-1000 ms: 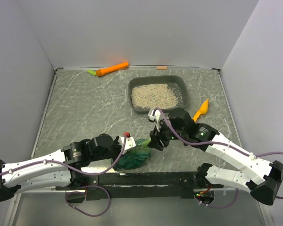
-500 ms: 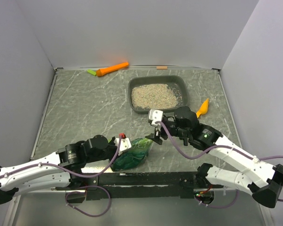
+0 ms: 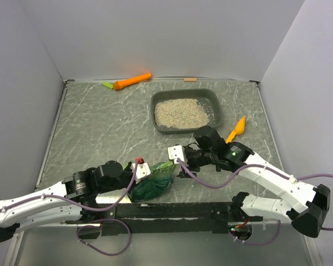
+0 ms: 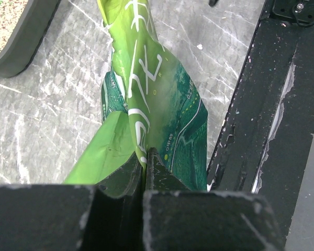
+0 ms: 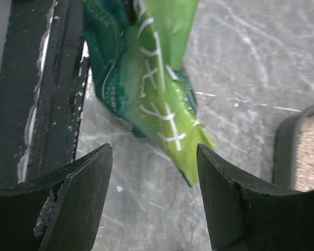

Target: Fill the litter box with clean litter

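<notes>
You're in a robotics lab cell. Plain grey walls (image 3: 155,39) box in a marbled tabletop (image 3: 100,127) edged by a black rail (image 3: 177,210).

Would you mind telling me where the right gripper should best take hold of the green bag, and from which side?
Probably the flat, tapered light-green end of the green bag, which points toward the open right gripper. Come in low from the right arm's side, with one finger on each face of the flattened film. The left gripper pinches the opposite end, so this end is the free one.
</notes>
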Robot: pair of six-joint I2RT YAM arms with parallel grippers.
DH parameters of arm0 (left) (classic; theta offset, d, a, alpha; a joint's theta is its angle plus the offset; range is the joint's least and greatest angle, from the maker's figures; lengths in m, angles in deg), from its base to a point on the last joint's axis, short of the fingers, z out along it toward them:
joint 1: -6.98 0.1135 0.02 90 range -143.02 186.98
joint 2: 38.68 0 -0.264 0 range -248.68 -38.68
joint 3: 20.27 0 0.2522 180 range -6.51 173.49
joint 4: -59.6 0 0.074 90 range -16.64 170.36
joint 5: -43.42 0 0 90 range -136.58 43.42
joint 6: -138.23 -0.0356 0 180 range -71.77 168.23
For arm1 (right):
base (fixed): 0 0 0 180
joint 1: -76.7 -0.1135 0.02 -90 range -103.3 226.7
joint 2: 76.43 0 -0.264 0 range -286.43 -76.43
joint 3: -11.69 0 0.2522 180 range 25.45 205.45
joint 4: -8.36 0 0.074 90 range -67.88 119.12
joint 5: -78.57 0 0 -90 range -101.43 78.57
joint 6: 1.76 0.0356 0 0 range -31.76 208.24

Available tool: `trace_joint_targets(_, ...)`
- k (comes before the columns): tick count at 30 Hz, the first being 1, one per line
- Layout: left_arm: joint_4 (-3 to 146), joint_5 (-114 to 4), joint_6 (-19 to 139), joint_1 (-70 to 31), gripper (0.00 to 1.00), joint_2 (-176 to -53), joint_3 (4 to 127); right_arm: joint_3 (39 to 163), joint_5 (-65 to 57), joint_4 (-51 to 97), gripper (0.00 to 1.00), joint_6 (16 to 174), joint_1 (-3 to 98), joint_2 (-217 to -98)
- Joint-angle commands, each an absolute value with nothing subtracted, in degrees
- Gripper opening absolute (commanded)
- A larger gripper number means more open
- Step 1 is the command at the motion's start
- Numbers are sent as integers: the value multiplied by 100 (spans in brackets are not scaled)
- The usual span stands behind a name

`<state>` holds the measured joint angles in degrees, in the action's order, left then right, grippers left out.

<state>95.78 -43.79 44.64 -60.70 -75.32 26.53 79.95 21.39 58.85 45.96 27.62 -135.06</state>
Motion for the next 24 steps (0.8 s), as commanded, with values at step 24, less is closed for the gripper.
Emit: trace_joint_targets(24, 8918, -4069, 4472, -6035, 1, -7269, 2733, 7899, 3093, 5175, 67, 4552, 2563, -14375)
